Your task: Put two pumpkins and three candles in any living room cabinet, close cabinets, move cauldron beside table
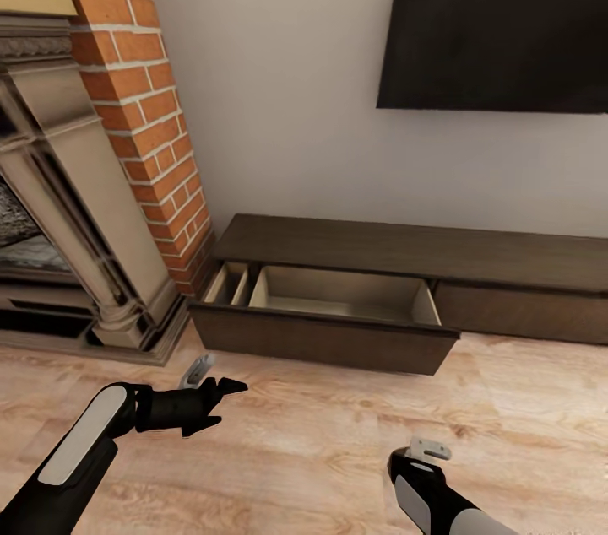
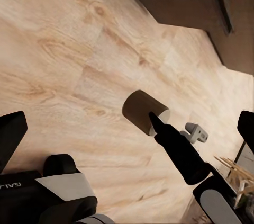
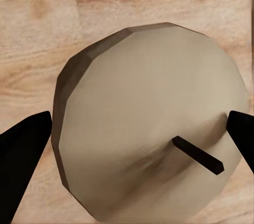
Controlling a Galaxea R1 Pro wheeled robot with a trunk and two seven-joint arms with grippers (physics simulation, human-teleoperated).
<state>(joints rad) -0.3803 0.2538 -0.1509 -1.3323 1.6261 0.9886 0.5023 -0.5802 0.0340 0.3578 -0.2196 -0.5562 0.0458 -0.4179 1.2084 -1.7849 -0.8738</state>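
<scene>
At the far left stands a brick fireplace [image 1: 143, 96] with a carved grey surround, its base resting on the pale wooden floor [image 1: 321, 442]. Low in front of it the left gripper [image 1: 221, 405] reaches over the boards, its dark fingers spread apart and holding nothing.

Further right, against the white wall, runs the cabinet [image 1: 405, 248] — a long, low, dark-brown unit. Its left drawer [image 1: 338, 299] is pulled out over the floor, showing a pale beige interior with a narrow divided section at its left end; the inside looks bare from here. The drawer front to its right sits flush. Above hangs a black TV screen [image 1: 498, 12].

Nearer, at the lower right, the right arm's wrist points down. The right gripper [image 3: 137, 160] sits with a candle [image 3: 153, 128] between its two dark fingertips — tan, wick end facing the camera, floor behind it. From the left wrist camera one fingertip touches the candle's [image 2: 144, 110] rim; whether the grip is closed on it I cannot tell.
</scene>
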